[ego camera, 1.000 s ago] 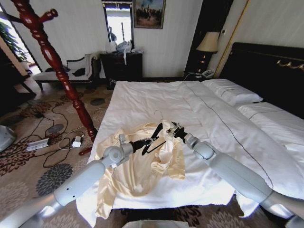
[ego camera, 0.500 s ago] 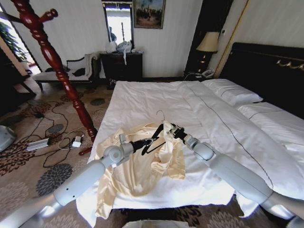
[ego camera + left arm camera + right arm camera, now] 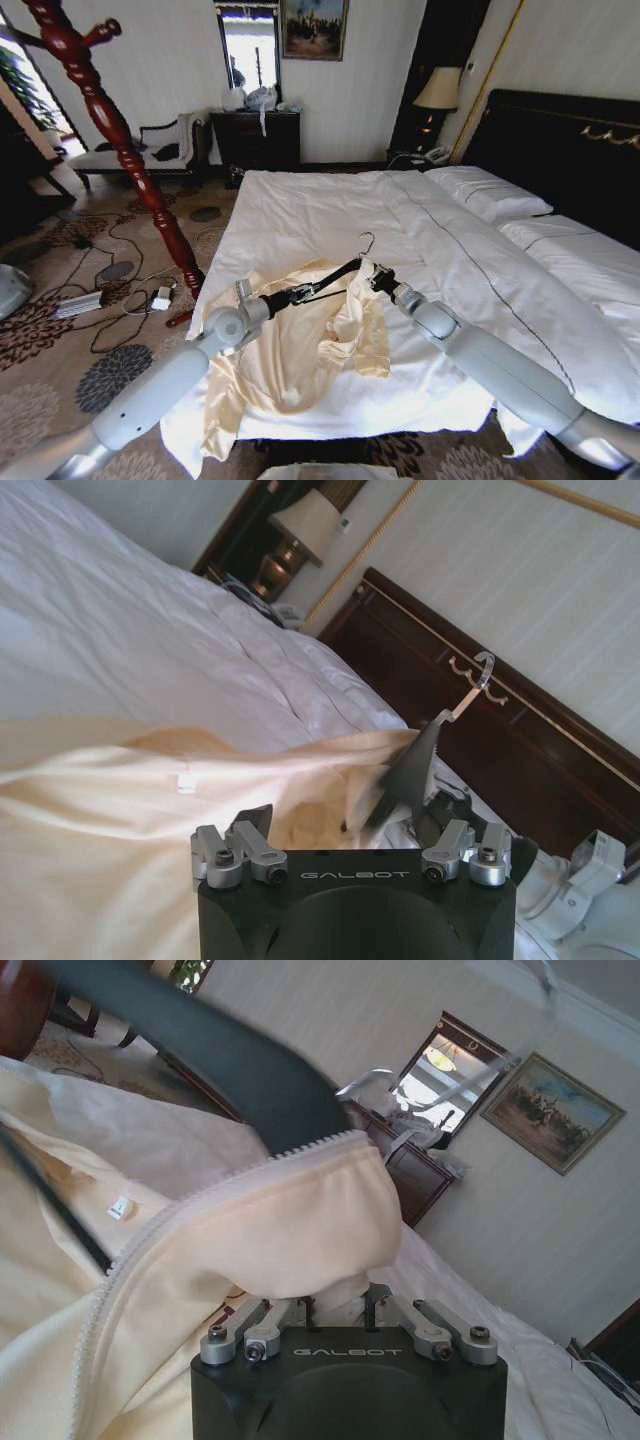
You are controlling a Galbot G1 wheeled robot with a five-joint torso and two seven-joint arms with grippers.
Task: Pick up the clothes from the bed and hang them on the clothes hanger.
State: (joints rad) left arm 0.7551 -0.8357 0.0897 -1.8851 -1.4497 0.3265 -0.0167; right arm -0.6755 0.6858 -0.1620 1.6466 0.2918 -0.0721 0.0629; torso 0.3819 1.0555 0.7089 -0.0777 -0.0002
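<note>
Head view, clothes hanger (image 3: 335,276) between left hand (image 3: 303,293), right hand (image 3: 376,279), over clothes (image 3: 300,350)

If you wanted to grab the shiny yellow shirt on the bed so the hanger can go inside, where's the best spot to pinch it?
Probably the collar edge of the clothes, coming from the headboard side. That edge is lifted next to the clothes hanger, while the rest lies flat on the bed. The right gripper is there already; the left gripper has let go of the hanger.

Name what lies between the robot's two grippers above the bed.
In the head view, the black clothes hanger spans from the left gripper to the right gripper, with the clothes draped beneath on the bed.
</note>
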